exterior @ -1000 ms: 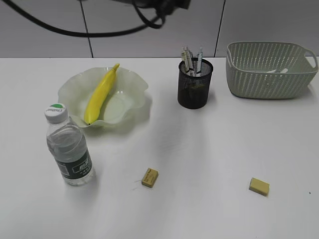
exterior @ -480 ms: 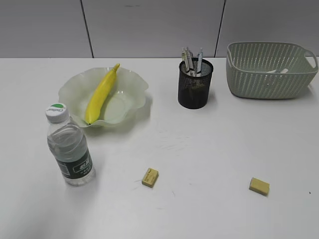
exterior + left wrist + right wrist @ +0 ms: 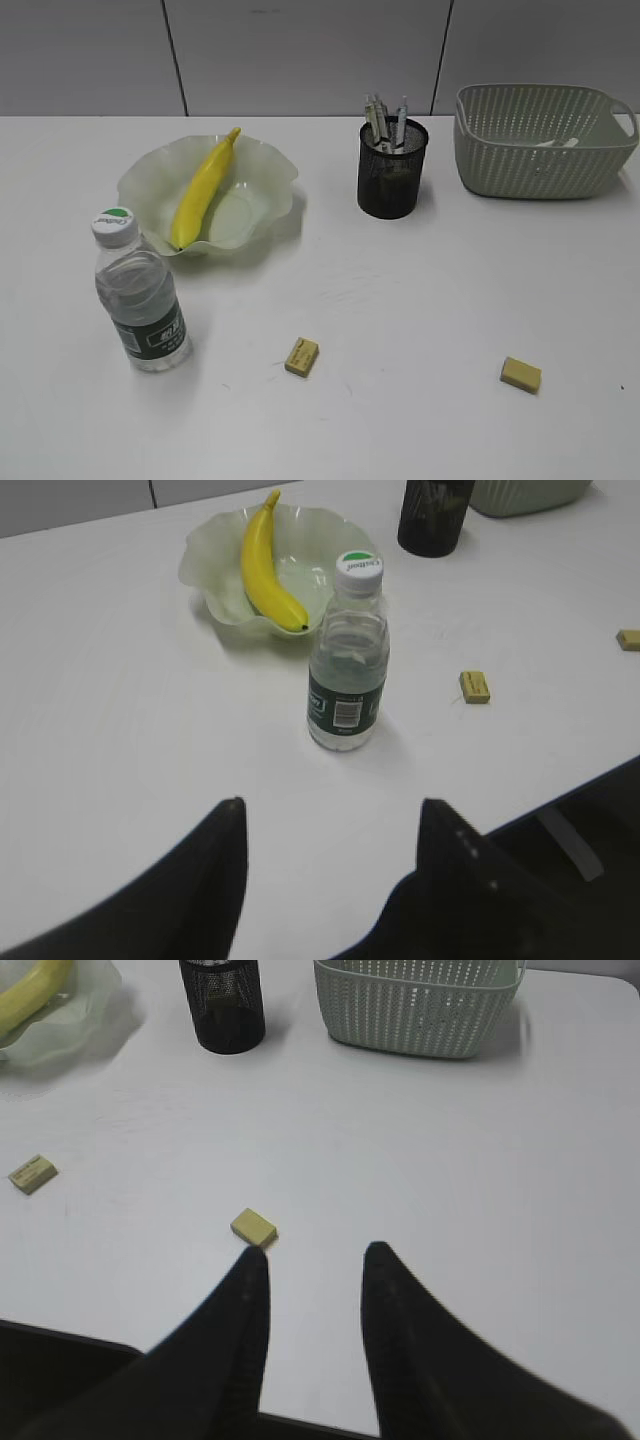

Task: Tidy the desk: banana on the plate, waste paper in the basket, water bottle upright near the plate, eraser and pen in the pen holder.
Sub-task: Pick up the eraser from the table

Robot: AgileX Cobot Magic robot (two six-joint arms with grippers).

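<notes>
**Both grippers empty, two erasers loose on the desk**

Jaws on both sides are spread apart with nothing between them: left gripper (image 3: 330, 825) hangs low in its wrist view in front of the bottle (image 3: 347, 655), right gripper (image 3: 315, 1265) sits at the bottom of its view, with one eraser (image 3: 254, 1227) just off its left fingertip. Neither gripper shows in the exterior view at all.

Hard to make out: something white lies inside the basket (image 3: 540, 140), upper right, probably the paper, but only slivers show through the weave. Pens (image 3: 385, 117) poking out of the holder (image 3: 392, 170) look like three or four, can't count for sure. The holder's top is cut off in both wrist views.

Count: one banana (image 3: 203, 188) lying on the plate (image 3: 270, 175), upper left; one bottle standing upright just below-left of it; two erasers, second one (image 3: 301, 356) at lower middle of the desk (image 3: 420, 300), well apart from the first.
</notes>
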